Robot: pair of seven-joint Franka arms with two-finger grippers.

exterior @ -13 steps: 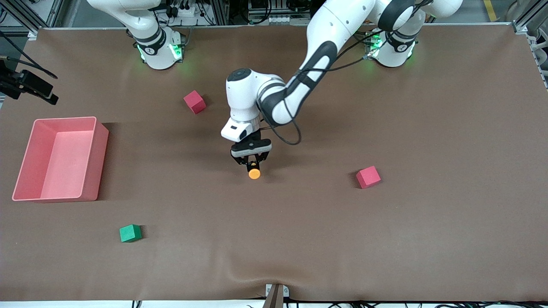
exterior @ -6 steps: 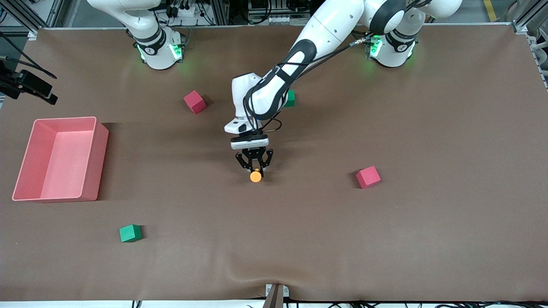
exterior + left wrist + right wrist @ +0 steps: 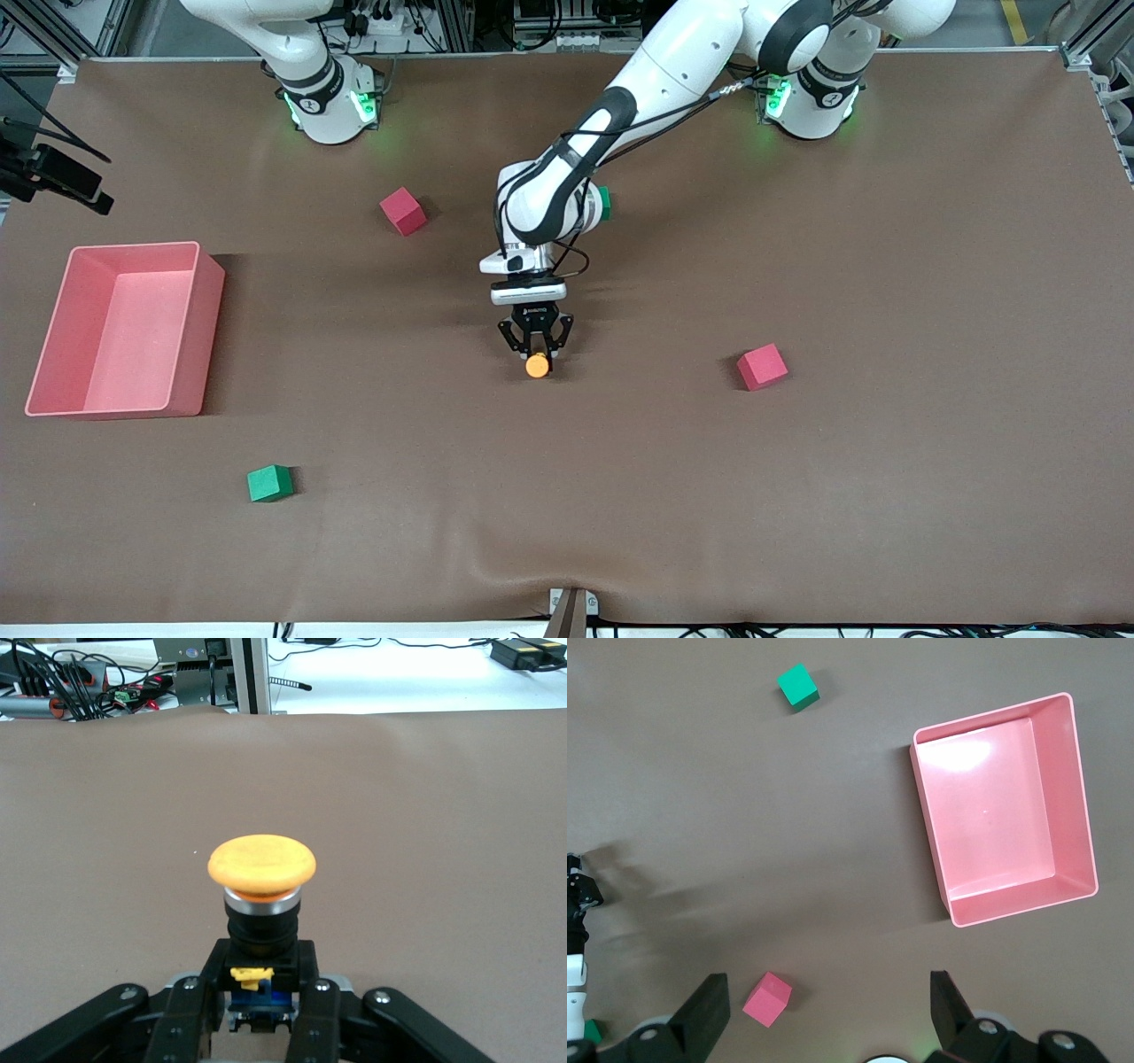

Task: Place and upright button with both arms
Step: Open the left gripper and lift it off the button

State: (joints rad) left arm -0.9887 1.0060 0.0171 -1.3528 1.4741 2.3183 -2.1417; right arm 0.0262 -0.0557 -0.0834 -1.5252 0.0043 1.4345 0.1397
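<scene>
1. Right now, from the front, the left gripper (image 3: 536, 353) grips the button (image 3: 537, 365) mid-table, with bare brown table (image 3: 620, 496) all round; the nearest red cube (image 3: 762, 367) sits well apart
2. Left wrist: fingers (image 3: 199, 1005) clamp the button's (image 3: 262, 870) dark body, orange cap pointing away from the gripper
3. Right wrist: right gripper (image 3: 824, 1005) waits wide open high over the table, the pink bin (image 3: 1076, 797) off to one side

a brown cloth covers the table (image 3: 886, 496); cables and aluminium framing (image 3: 461, 22) crowd the upper edge of the frame.
</scene>
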